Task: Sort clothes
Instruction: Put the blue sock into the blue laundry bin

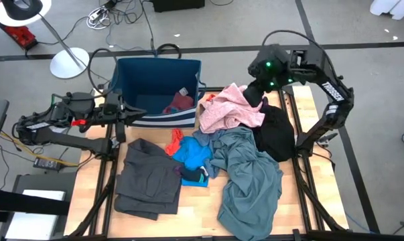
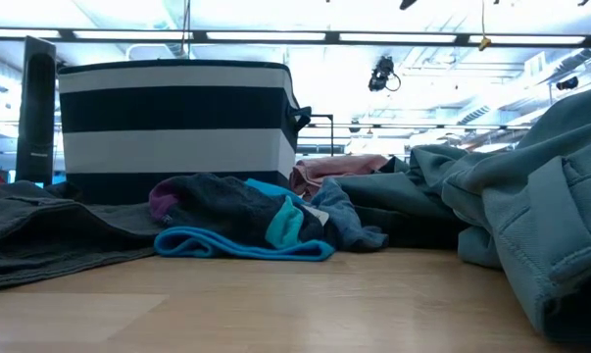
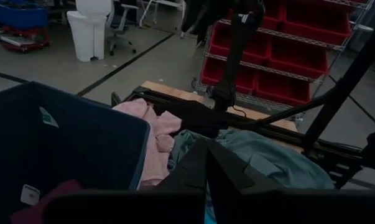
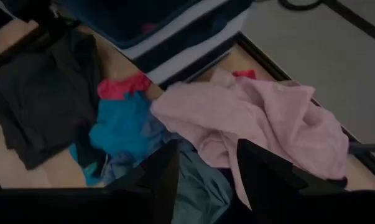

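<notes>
The clothes lie in a heap on the wooden table: a pink garment [image 1: 232,107] at the far side, a black one [image 1: 275,130] to its right, and a large grey-blue one [image 1: 248,177]. A bright blue one [image 1: 191,155] and a red-orange one [image 1: 176,139] lie in the middle, a dark grey one [image 1: 148,177] at the left. A maroon piece [image 1: 180,102] lies inside the dark blue bin [image 1: 155,70]. My right gripper [image 4: 203,168] is open and empty above the pink garment [image 4: 268,124]. My left gripper [image 3: 206,155] is shut and empty by the bin's near left corner [image 1: 131,115].
The bin with its striped base [image 2: 177,118] stands at the table's far left. A white floor lamp [image 1: 68,60] and cables lie on the floor beyond the table. Bare wood [image 1: 195,214] shows at the near edge between the dark grey and grey-blue garments.
</notes>
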